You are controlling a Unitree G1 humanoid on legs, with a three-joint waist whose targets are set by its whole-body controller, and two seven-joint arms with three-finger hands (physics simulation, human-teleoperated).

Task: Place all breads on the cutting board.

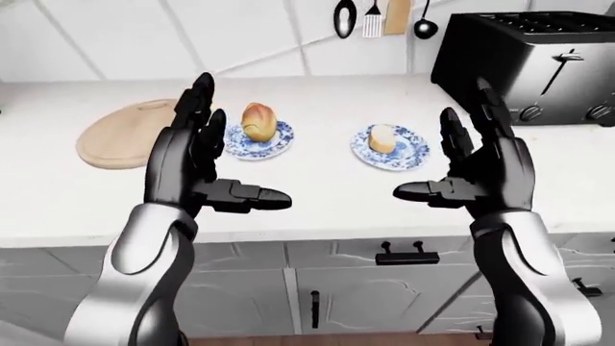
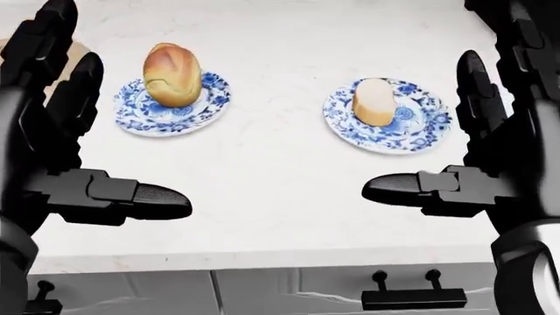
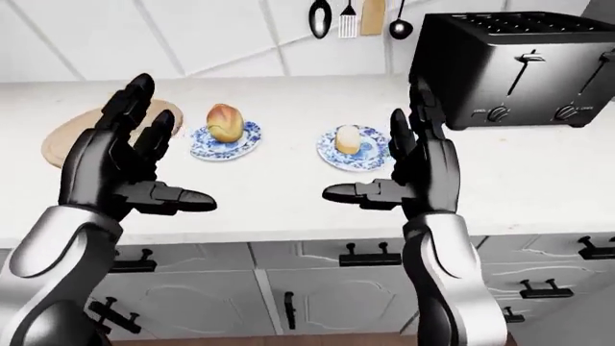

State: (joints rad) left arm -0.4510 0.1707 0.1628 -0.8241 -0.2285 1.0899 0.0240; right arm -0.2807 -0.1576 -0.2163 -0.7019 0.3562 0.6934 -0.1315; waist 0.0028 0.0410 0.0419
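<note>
Left arm: we record it rising from the lower left of the left-eye view, silver forearm, black wrist. Left hand (image 1: pixel 207 155): upright, palm turned inward, fingers (image 1: pixel 197 101) extended upward, thumb pointing right toward the other hand; spread wide and holding nothing.

Right arm: we record it rising from the lower right, mirrored. Right hand (image 1: pixel 476 162): upright, palm inward, fingers (image 1: pixel 492 108) extended upward, thumb pointing left; spread wide and empty. Both hands stand level, well apart, palms facing each other.
</note>
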